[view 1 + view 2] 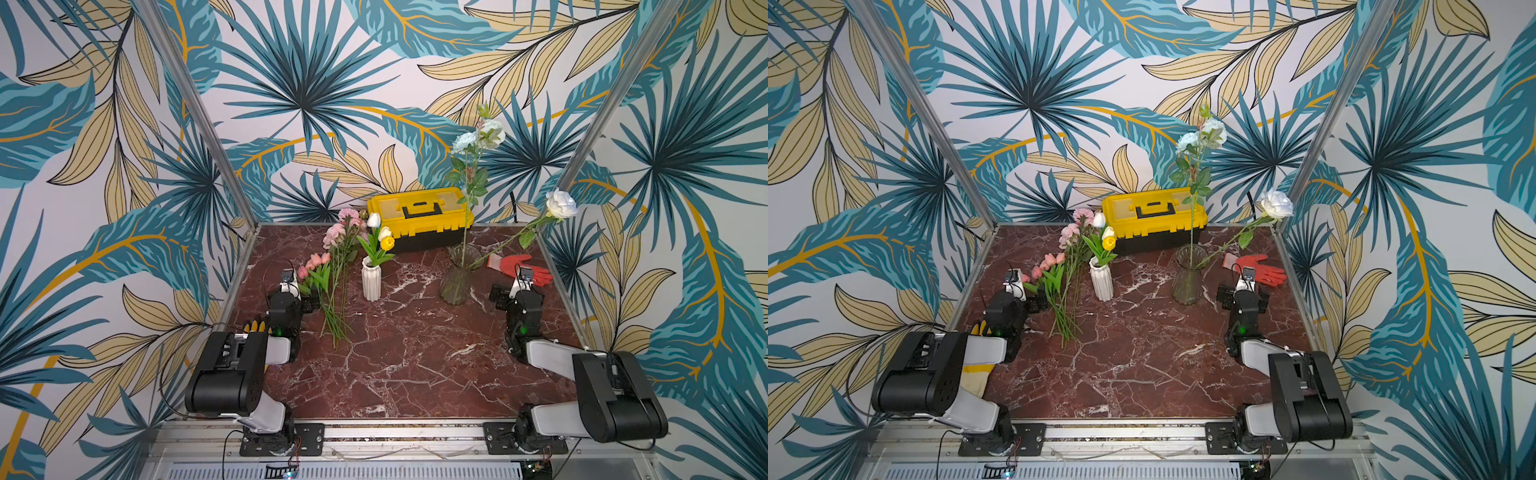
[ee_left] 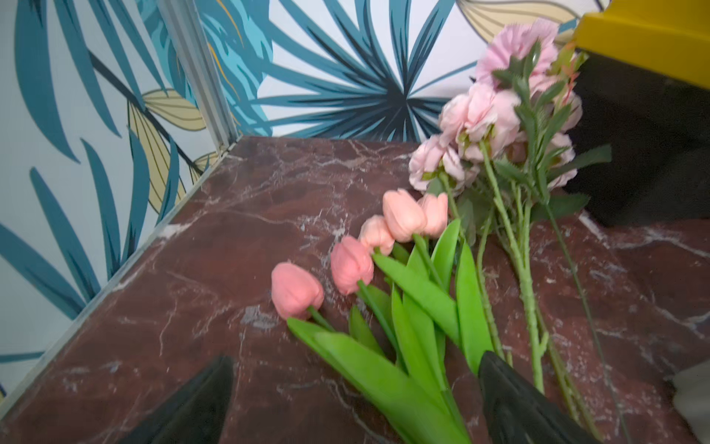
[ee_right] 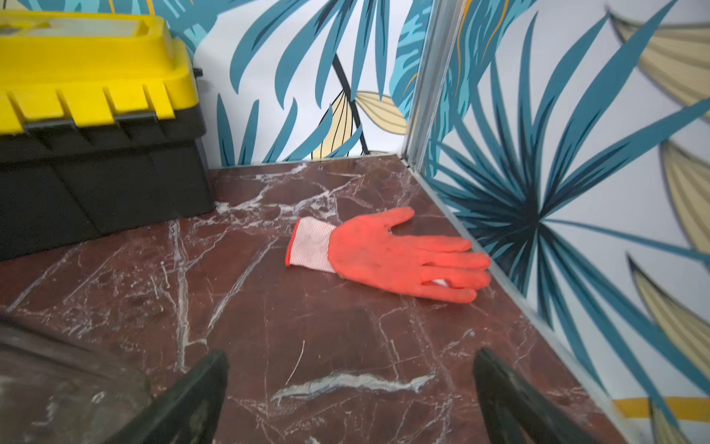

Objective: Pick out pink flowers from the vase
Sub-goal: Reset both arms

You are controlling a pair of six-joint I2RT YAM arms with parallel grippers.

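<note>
The pink flowers lie on the marble table left of the white ribbed vase point(image 1: 371, 279): pink tulips point(image 1: 314, 265) point(image 2: 349, 265), pale pink roses point(image 1: 337, 233) point(image 2: 476, 115) and a frilly carnation point(image 1: 348, 215). Their stems point toward the front. My left gripper point(image 1: 306, 296) point(image 2: 355, 361) hovers open over the tulips' green leaves, which lie between its fingers without being pinched. The clear glass vase point(image 1: 457, 274) holds pale blue flowers point(image 1: 478, 135) and a leaning white rose point(image 1: 561, 203). My right gripper point(image 1: 517, 291) point(image 3: 350, 355) is open and empty, just right of the glass vase.
A yellow and black toolbox point(image 1: 419, 216) stands against the back wall. A red glove point(image 1: 521, 266) point(image 3: 392, 253) lies in the back right corner. Yellow and white tulips point(image 1: 384, 237) stand in the white vase. A yellow glove point(image 1: 976, 374) lies under the left arm.
</note>
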